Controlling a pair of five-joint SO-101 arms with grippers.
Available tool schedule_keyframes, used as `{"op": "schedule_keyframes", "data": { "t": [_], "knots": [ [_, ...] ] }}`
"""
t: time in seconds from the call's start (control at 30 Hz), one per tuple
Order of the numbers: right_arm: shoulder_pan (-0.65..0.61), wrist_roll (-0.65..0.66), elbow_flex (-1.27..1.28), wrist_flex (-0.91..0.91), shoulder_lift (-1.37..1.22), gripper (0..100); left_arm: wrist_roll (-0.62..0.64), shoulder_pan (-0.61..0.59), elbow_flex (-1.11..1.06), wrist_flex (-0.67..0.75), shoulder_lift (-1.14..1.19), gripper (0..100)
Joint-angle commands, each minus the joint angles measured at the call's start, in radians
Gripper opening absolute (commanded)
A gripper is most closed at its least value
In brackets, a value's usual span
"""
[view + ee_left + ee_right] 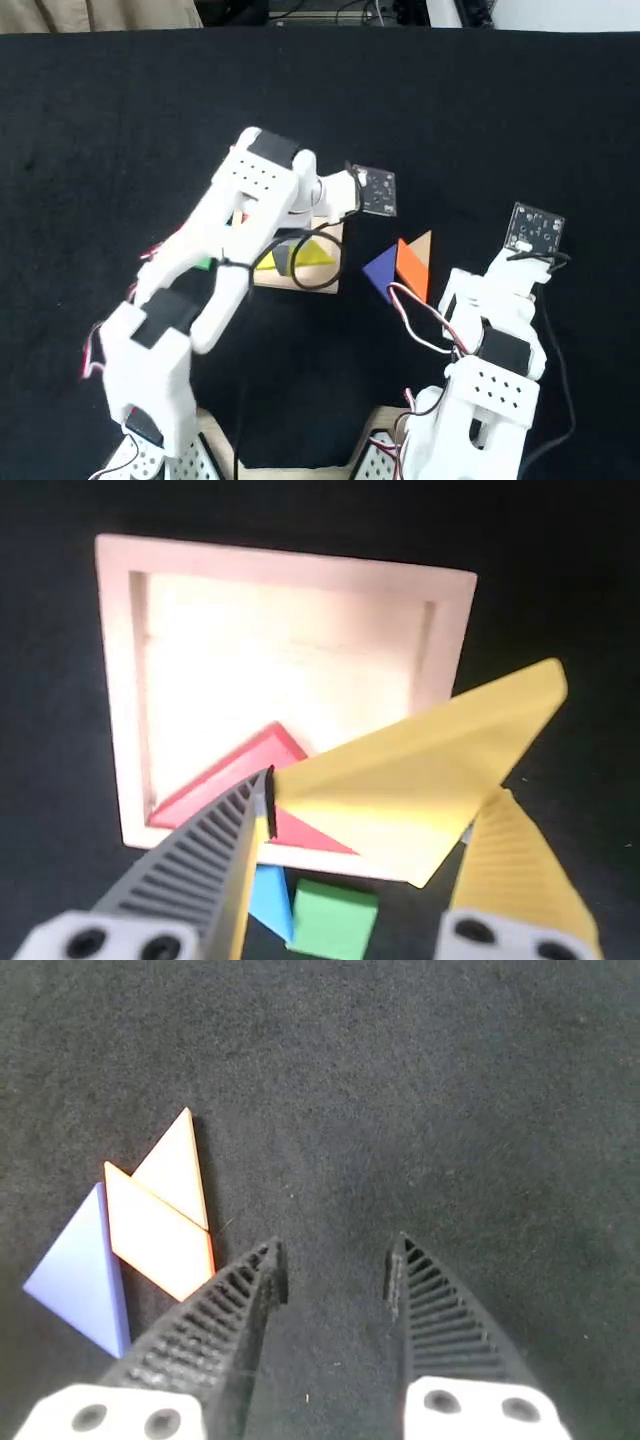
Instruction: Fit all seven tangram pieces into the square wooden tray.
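Here, the left gripper (380,798) is clamped on the yellow triangle (430,750), one finger on each side, and holds it tilted over the tray (290,565). One tip of the triangle reaches out past the rim. Whether it touches the wood, I cannot tell. Inside the tray the red triangle (230,775) lies flat with its long edge along one side, partly hidden under the yellow one. Just outside that side of the rim sit the green square (335,918) and a light-blue piece (270,895), touching each other.

The right gripper (335,1250) hangs over the black table (450,1080) with its fingers spread and nothing between them. Beside it lie three pieces in a row, edge to edge — the blue triangle (80,1280), the orange piece (155,1232), the tan triangle (175,1165) — well apart from the tray.
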State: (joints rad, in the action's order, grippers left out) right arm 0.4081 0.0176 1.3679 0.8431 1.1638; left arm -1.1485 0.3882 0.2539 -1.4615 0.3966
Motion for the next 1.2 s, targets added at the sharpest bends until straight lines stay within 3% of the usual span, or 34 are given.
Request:
{"op": "schedule_keyframes", "data": {
  "t": [0.0, 0.1, 0.23, 0.6, 0.83, 1.03, 1.17],
  "knots": [
    [0.002, 0.0, -0.05, -0.021, 0.021, 16.6, -0.015, -0.041, 0.142, 0.0, 0.052, 21],
    [-0.028, 0.002, -0.048, -0.021, 0.021, 16.6, 0.002, -0.05, 0.203, -0.005, 0.129, 24],
    [-0.037, 0.006, -0.044, -0.021, 0.021, 16.6, 0.123, -0.042, 0.251, -0.008, 0.167, 29],
    [-0.037, 0.009, -0.042, -0.023, 0.022, 16.6, 0.118, -0.007, 0.245, -0.008, 0.176, 30],
    [-0.037, 0.044, -0.042, -0.023, 0.022, 16.6, 0.037, -0.013, 0.255, -0.006, 0.17, 25],
    [-0.037, 0.044, -0.041, -0.023, 0.022, 16.6, 0.176, -0.024, 0.291, -0.038, 0.166, 32],
    [-0.037, 0.044, -0.041, -0.023, 0.022, 16.6, 0.069, -0.022, 0.375, -0.129, 0.178, 35]
  ]
}}
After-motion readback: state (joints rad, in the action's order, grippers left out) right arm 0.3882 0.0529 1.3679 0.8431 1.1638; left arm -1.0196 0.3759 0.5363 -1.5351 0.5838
